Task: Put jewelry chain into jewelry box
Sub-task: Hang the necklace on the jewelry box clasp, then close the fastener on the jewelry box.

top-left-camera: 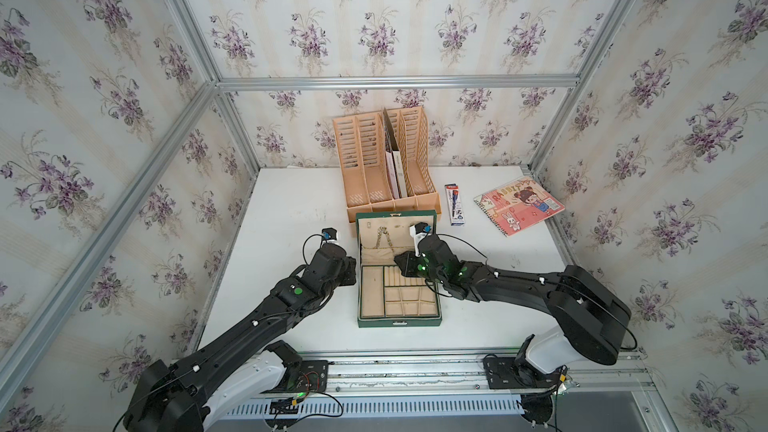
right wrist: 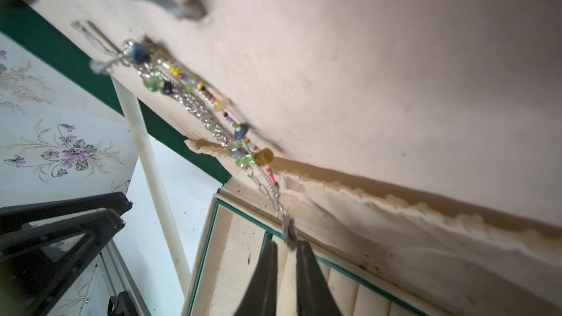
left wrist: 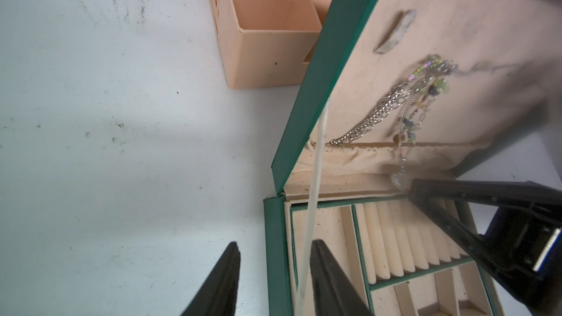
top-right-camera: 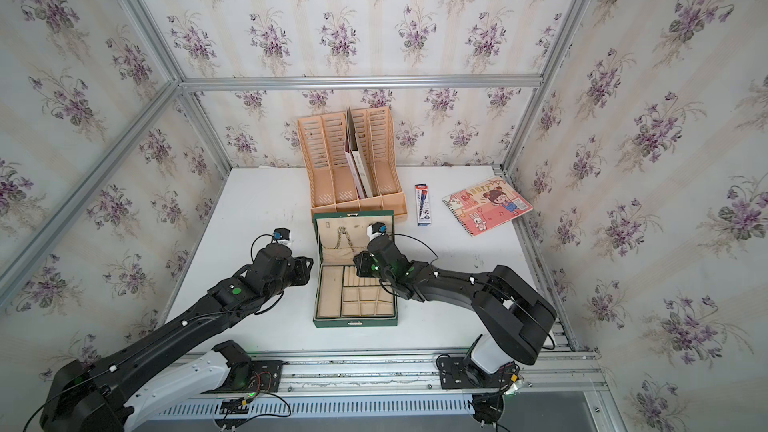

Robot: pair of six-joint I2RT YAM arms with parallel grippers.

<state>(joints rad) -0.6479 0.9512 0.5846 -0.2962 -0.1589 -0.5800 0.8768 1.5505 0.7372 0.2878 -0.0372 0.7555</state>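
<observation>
The jewelry box stands open mid-table, its dark green lid upright and the beige compartments facing up. The jewelry chain, silvery with coloured beads, hangs down the lid lining from a small hook. My right gripper sits just under the chain's lower end with its jaws slightly apart; the end rests at the fingertips, not pinched. My left gripper is open in the air just left of the box's left wall, with neither finger inside the box.
An orange-tan slotted file holder stands right behind the box lid. A pen pack and a pink spiral notebook lie at the back right. A white ribbon stay runs from lid to base on the left side.
</observation>
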